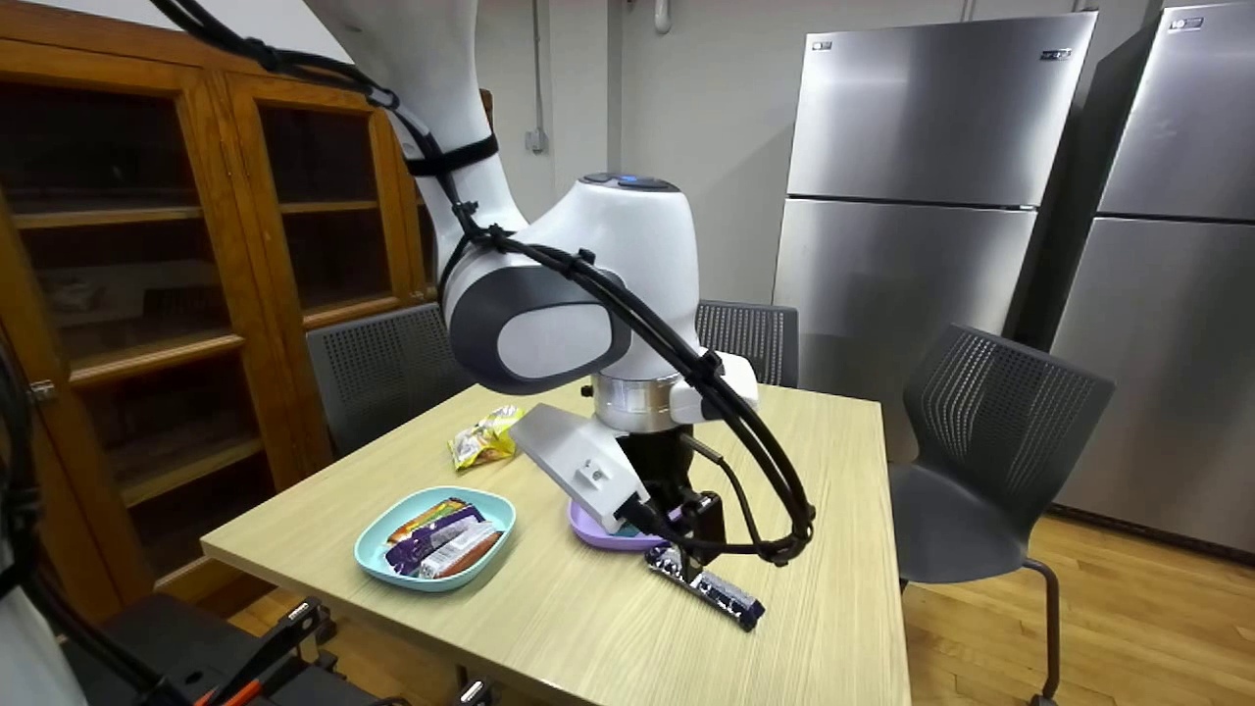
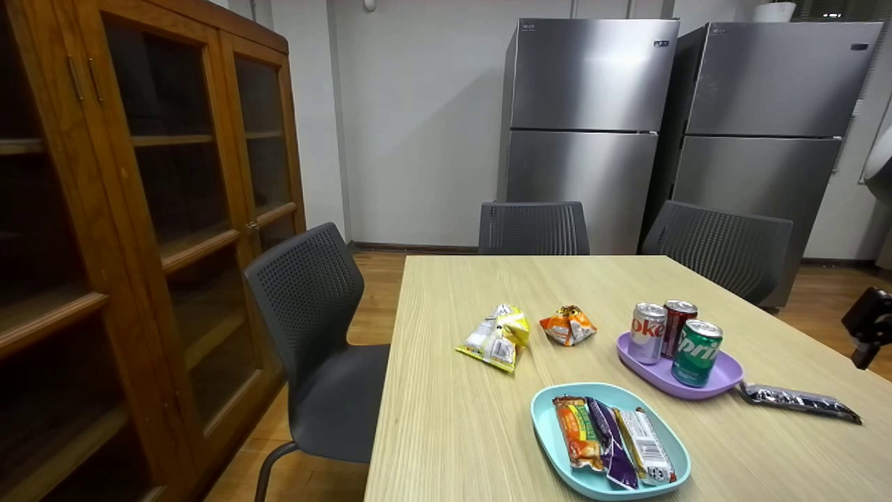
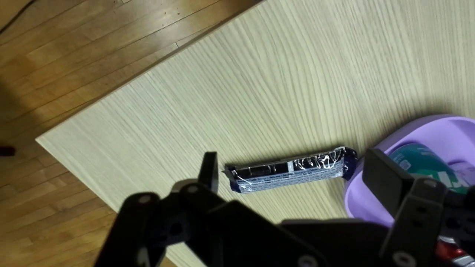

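A dark, glossy wrapped bar [image 3: 285, 171] is lying on the pale wood-grained table [image 2: 453, 432], one end seemingly touching the purple plate [image 2: 728, 374], its fine print being too small to read. Over the bar the gripper [image 3: 297, 171] is hanging, jaws spread wide, holding nothing. On the purple plate, a silver can [image 2: 648, 338] is showing "oke" and a green can [image 2: 697, 355] "pri". Near that plate, a turquoise plate [image 2: 548, 436] is carrying wrapped snacks [image 2: 612, 446]; well away from it, grey chairs [image 2: 533, 229], steel refrigerators [image 2: 585, 174] and a wooden cabinet [image 2: 202, 249] are standing.
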{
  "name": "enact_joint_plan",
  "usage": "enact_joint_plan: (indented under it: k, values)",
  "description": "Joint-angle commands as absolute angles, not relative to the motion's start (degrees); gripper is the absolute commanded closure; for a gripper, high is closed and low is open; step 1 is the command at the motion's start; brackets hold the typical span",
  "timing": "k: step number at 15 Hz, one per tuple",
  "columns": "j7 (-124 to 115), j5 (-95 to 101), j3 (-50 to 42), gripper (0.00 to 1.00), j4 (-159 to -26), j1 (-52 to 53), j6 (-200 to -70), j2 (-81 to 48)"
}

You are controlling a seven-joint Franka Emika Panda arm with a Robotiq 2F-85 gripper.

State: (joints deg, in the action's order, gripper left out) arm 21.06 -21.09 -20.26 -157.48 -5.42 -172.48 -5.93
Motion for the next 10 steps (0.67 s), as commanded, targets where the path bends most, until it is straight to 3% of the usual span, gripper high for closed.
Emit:
enact_joint_plan:
  k: [1, 10]
  values:
    - [19.7, -26.4, -19.2, 0.0, -153.1, -6.6, -171.8, -10.5]
    - [8.8, -36.1, -18.3, 0.0, -141.2, -5.7, -170.7, -24.9]
